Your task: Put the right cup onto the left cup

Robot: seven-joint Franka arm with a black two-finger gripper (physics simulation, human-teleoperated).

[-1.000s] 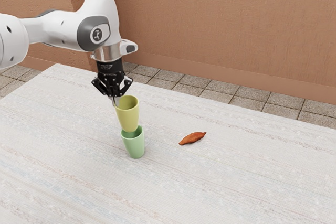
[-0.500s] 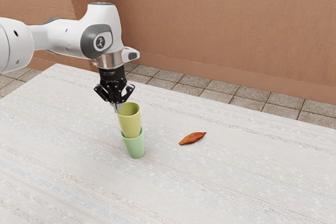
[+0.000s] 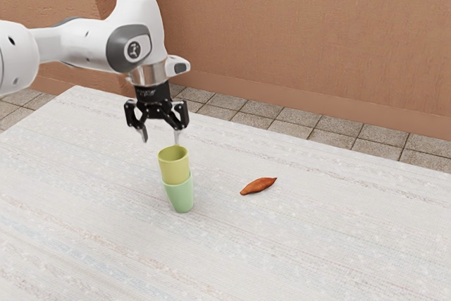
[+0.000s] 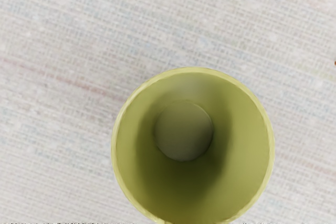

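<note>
In the exterior view, take the green cup (image 3: 182,198) as the mark, upright on the tabletop (image 3: 317,244). Stuck down into it from above, the yellow cup (image 3: 175,170), upright too, with a good part of its side above the green rim. Up higher over the green cup, the claw (image 3: 161,140), spread wide and pinching nothing. Very near the back of the yellow rim, one fingertip; touching or just apart, hard to tell. Toward the exterior view's right from the green cup, well apart from it, a small red-brown thing (image 3: 258,186), likely no part of this job.

For the next move, mind the way from claw to yellow cup: down, and a little toward the exterior view's right. Long way of the yellow cup: up and down, much like the green cup below. Most likely, stacking all but done, with only the backing away left. Best to go straight up over the green cup, slow and soft. With a bump sideways, a good chance of tipping both cups.

In the wrist view, a look almost straight down into the yellow cup: a big round mouth, dark shade on the inside, and a small round floor deep down. Around the rim, pale tabletop.
</note>
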